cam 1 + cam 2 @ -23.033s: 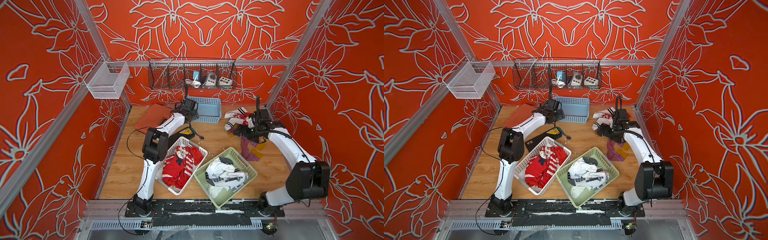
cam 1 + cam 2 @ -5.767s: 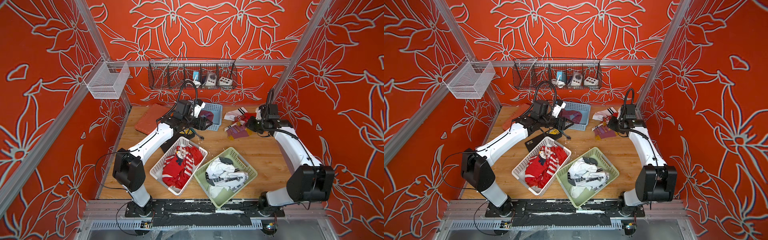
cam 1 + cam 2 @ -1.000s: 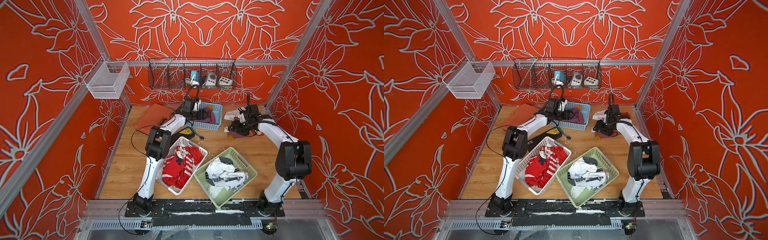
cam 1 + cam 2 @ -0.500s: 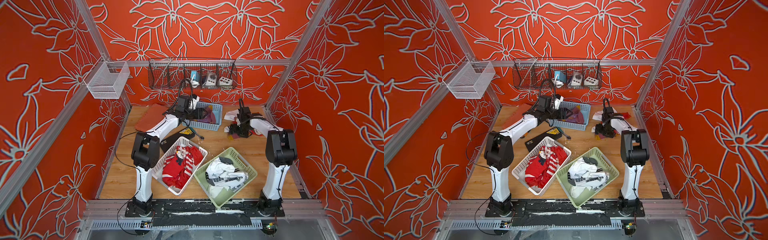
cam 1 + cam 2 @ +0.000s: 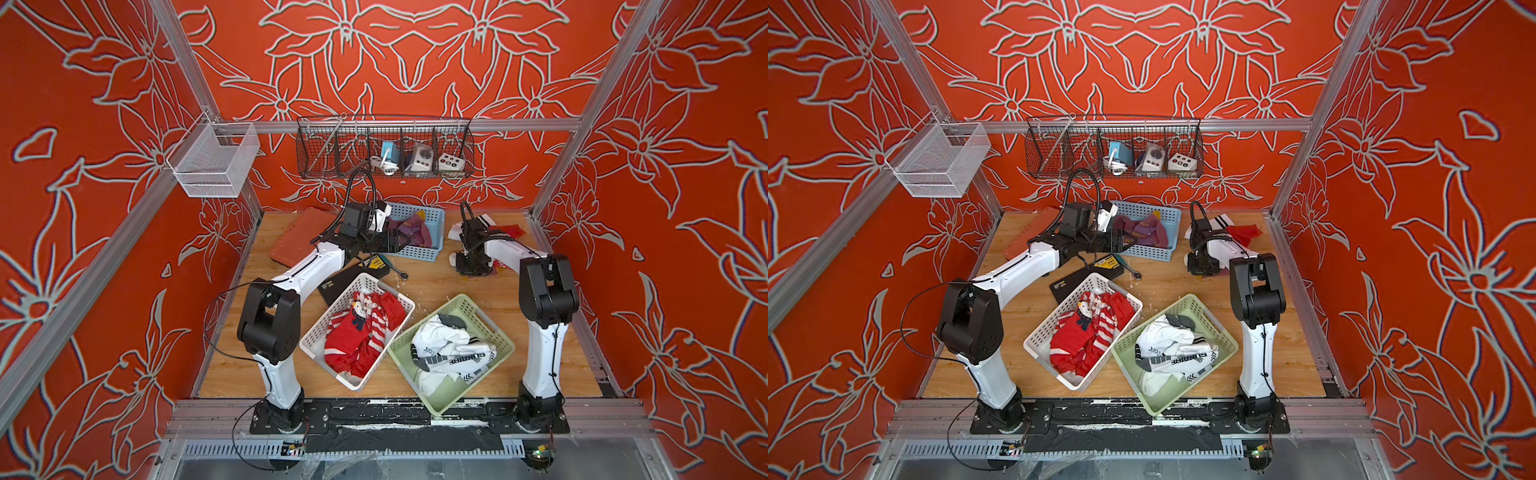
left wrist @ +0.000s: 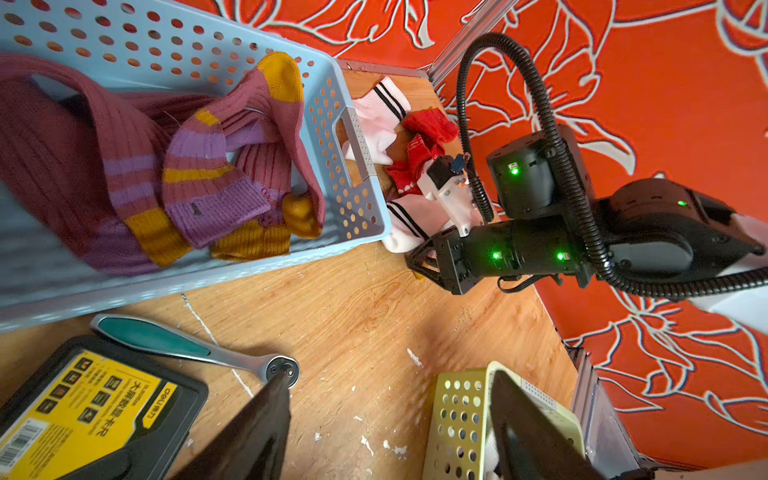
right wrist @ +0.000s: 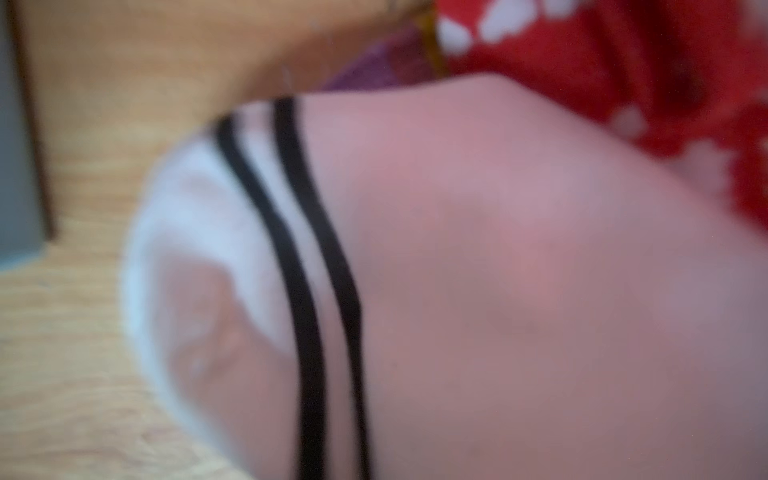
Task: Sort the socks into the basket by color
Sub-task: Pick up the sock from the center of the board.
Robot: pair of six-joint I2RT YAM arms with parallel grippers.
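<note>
Purple socks [image 5: 415,230] with yellow patches [image 6: 199,174] lie in the blue basket [image 5: 436,216]. Red socks [image 5: 357,332] fill the white basket [image 5: 316,345], and white socks [image 5: 449,345] fill the green basket [image 5: 503,332]. A loose pile at the back right holds a white sock with black stripes [image 6: 399,237] and a red sock [image 6: 428,133]. My right gripper [image 5: 469,266] points down into this pile; the white sock [image 7: 498,249] fills its wrist view and hides the fingers, which are at a purple-and-yellow sock beside it. My left gripper [image 6: 390,424] hovers open and empty beside the blue basket's front edge [image 5: 1127,242].
A ratchet wrench [image 6: 187,345] and a black-and-yellow tool case [image 6: 95,399] lie between the blue and white baskets. A red mat [image 5: 295,237] sits at the back left. A wire shelf [image 5: 386,149] and a white mesh basket [image 5: 212,162] hang on the walls.
My right arm folded in and its gripper dropped onto the sock pile and shut. My left arm swung out to the left while its gripper stayed open by the blue basket.
</note>
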